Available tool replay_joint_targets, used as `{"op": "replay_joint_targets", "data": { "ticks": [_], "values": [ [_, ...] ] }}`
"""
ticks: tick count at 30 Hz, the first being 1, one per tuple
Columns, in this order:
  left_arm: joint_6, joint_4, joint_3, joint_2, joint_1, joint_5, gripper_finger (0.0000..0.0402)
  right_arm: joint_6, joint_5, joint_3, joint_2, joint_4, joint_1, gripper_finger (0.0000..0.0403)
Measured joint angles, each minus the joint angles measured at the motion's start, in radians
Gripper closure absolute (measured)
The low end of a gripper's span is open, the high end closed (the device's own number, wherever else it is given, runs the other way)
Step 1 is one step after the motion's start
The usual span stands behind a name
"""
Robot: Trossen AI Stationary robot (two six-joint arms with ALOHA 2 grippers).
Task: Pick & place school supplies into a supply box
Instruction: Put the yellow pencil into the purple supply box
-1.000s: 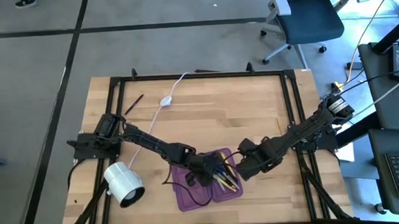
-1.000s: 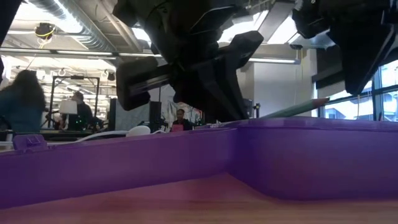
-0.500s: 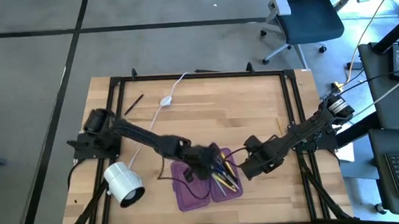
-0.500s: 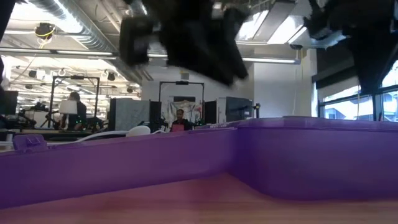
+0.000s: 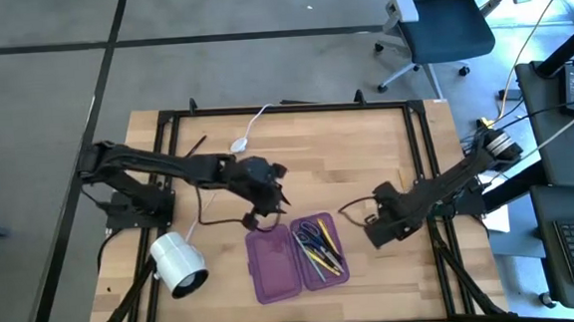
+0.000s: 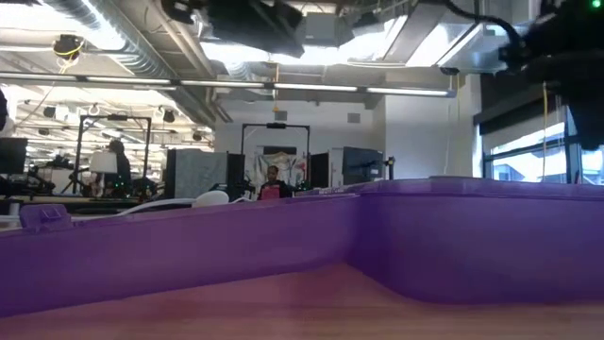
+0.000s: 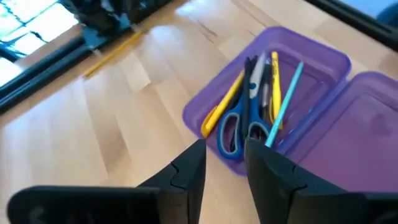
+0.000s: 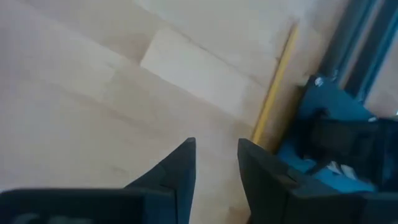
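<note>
While blue-handled scissors (image 7: 239, 127) and thin yellow, dark and green pens (image 7: 268, 87) lie in the right half of the open translucent purple plastic case (image 5: 274, 270), the left gripper (image 7: 224, 163) hovers empty (fingers slightly apart) and the right gripper (image 8: 214, 158) likewise beside a yellow pencil (image 8: 273, 93).

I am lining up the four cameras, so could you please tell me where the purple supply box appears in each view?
High view: supply box lies open near the table's front edge, between the two arms.
Low view: its purple wall fills the foreground, across the whole width.
Left wrist view: the box is ahead of the left gripper.
Right wrist view: not in it; bare wood, a yellow pencil and the black frame with an arm mount.
Shared landmark: the blue-handled scissors.
</note>
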Motion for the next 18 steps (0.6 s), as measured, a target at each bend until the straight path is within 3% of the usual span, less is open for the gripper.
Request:
{"op": "replay_joint_targets", "data": {
  "ticks": [8, 13, 18],
  "values": [
    [-0.022, 0.072, -0.078, -0.062, 0.029, -0.006, 0.0304, 0.207, -0.034, -0.248, -0.190, 0.141, 0.000, 0.0279],
    [-0.016, 0.071, -0.078, -0.061, 0.031, -0.049, 0.0304, 0.287, -0.156, -0.337, -0.214, 0.147, -0.010, 0.0279],
    [-0.006, 0.073, -0.078, -0.061, 0.030, -0.052, 0.0304, 0.287, -0.174, -0.334, -0.206, 0.167, -0.013, 0.0279]
  ]
}}
